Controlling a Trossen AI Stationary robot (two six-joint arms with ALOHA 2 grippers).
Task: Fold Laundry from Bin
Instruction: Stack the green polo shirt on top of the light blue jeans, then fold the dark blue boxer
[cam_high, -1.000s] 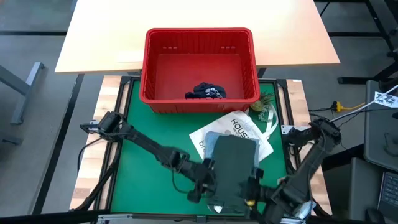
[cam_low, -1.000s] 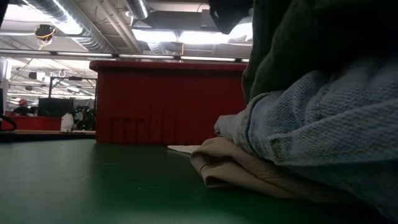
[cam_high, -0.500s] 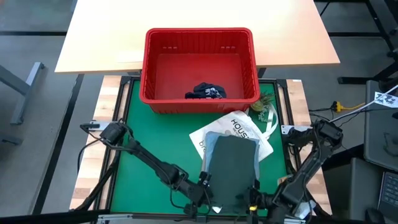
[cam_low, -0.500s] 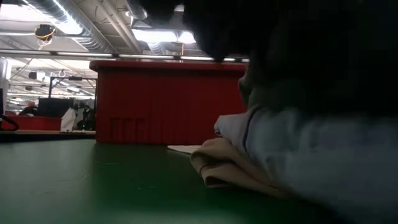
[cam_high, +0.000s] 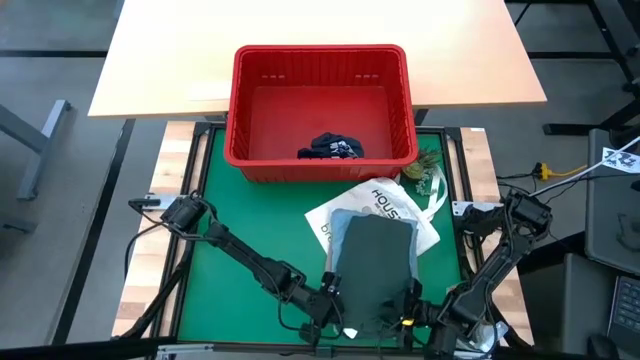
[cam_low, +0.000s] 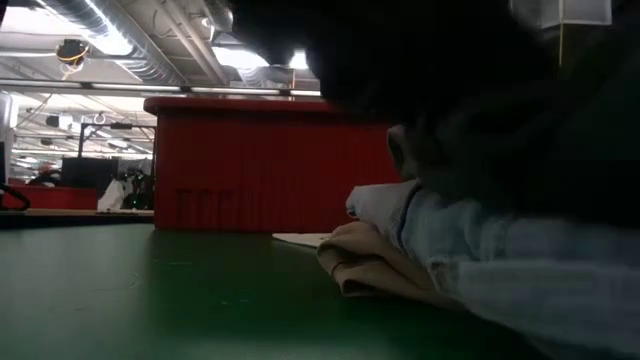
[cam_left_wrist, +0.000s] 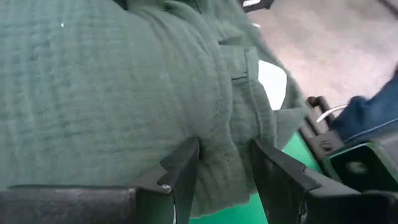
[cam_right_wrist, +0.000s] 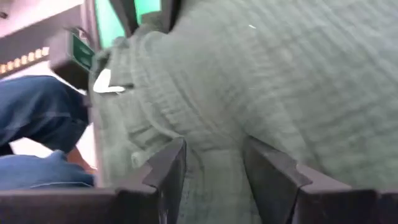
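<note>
Low view: green mat (cam_low: 150, 300), red bin (cam_low: 270, 165), ceiling ducts (cam_low: 120, 30).

White printed tote bag (cam_high: 385, 205) on green mat (cam_high: 250, 215), perhaps a small plant (cam_high: 422, 165) beside.

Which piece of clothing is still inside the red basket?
The small navy garment, alone in the red bin. The olive-green one tops the pile on the green mat.

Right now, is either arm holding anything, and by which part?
Neither; both tools, left and right, are part open at the dark green garment along its near edge, one at each corner.
</note>
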